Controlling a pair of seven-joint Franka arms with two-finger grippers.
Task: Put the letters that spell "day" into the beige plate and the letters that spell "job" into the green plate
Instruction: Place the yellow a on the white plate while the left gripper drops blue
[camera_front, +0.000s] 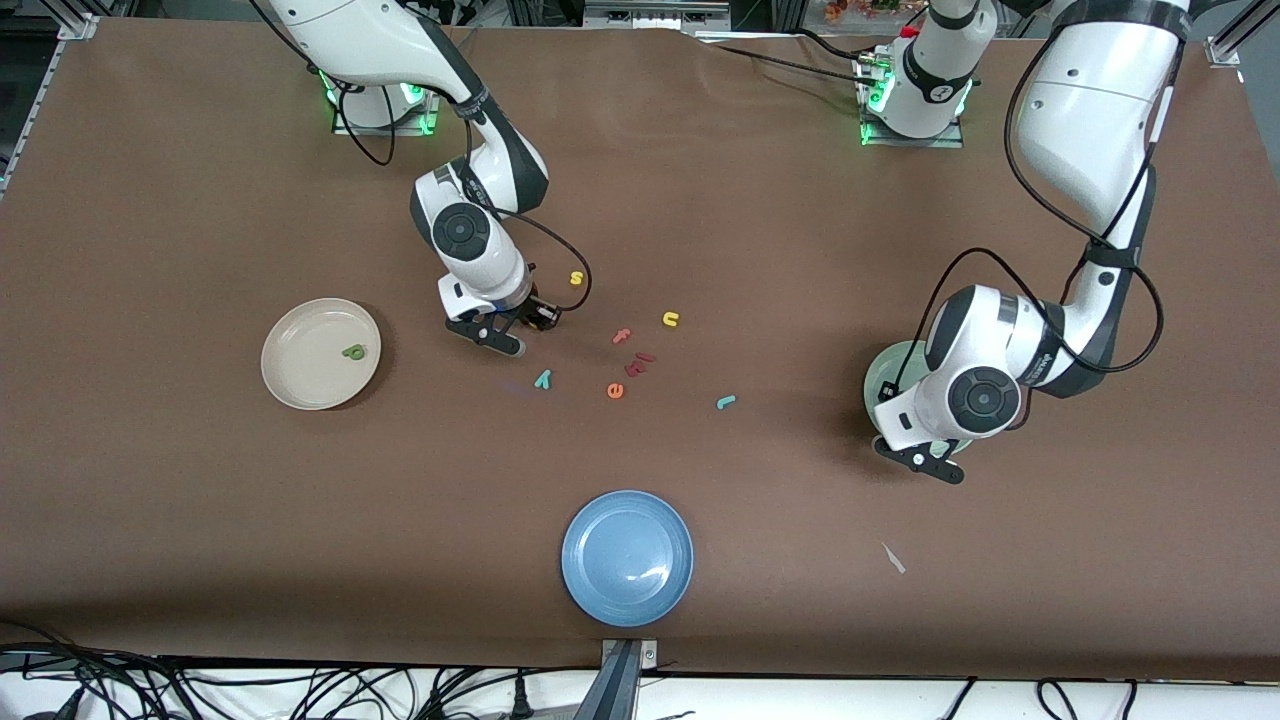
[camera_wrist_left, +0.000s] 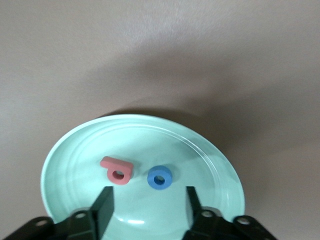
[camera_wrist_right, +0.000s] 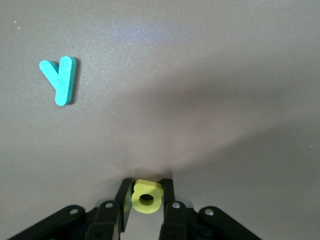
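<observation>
Jaws first: the right gripper (camera_wrist_right: 146, 199) is pinching the yellow "a" (camera_wrist_right: 147, 197) between its 2 fingers, low over the brown table (camera_front: 200, 500) just beside the teal "y" (camera_front: 543, 378), while the left gripper (camera_wrist_left: 149, 210) is hanging with its fingers spread apart and nothing between them, over the green plate (camera_wrist_left: 70, 150). Everything small here is chunky matte foam with rounded edges, and both plates are looking smooth and a bit glossy. That mint plate is sitting at the left arm's end and is holding 2 letters: the pink-red "b" (camera_wrist_left: 117, 170) and the blue ring "o" (camera_wrist_left: 160, 177), lying flat side by side, not touching. At the right arm's end, the beige plate (camera_front: 290, 345) is holding 1 letter, the green "d" (camera_front: 353, 351). The "y" is lying flat on the table, and its stem is pointing toward the arms' bases. Still out on the table is the teal "j" (camera_front: 726, 402), a little hook whose long axis is running roughly along the table toward the arms' ends.
</observation>
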